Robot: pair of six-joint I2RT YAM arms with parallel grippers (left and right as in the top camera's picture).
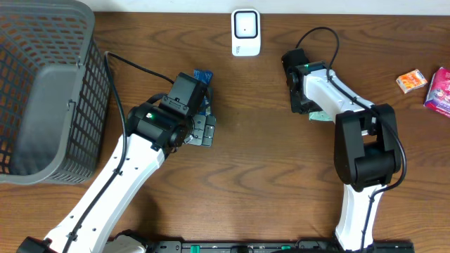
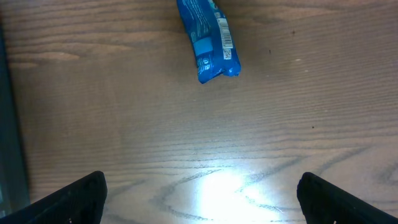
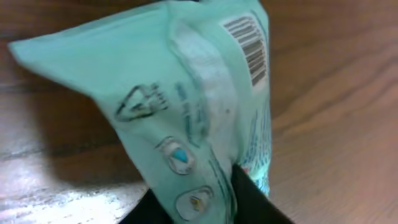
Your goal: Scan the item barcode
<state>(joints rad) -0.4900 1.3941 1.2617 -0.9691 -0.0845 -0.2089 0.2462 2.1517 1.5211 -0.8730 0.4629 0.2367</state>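
Two arms reached over the wooden counter (image 1: 267, 154), and four small packaged goods were in sight, along with one scanner and one basket.

The right claw (image 3: 199, 205) was clamped on the one mint-green packet (image 3: 186, 93), its dark fingers (image 3: 249, 199) pinching the packet's near end. The packet's single barcode (image 3: 249, 50) showed on the face turned up toward the wrist camera, near the far end. From overhead only a sliver of that packet (image 1: 320, 117) peeked out beside the white forearm, right of centre; whether it rested on the counter or was lifted off it could not be told.

The left claw (image 2: 199, 199) stood wide apart and held nothing, its two fingertips (image 2: 78, 199) showing at the lower corners of the wrist view. Beyond them lay the one blue packet (image 2: 208, 40) flat on the wood, clear of both fingers, with its own barcode (image 2: 225, 40) along its right edge.

The one white scanner (image 1: 246, 31) sat at the far edge of the counter, between the two arms and well apart from the mint-green packet. At the right end lay one orange box (image 1: 411, 81) and, just beside it, one pink packet (image 1: 439, 90) cut by the frame edge. The one dark mesh basket (image 1: 77, 98) filled the left end.
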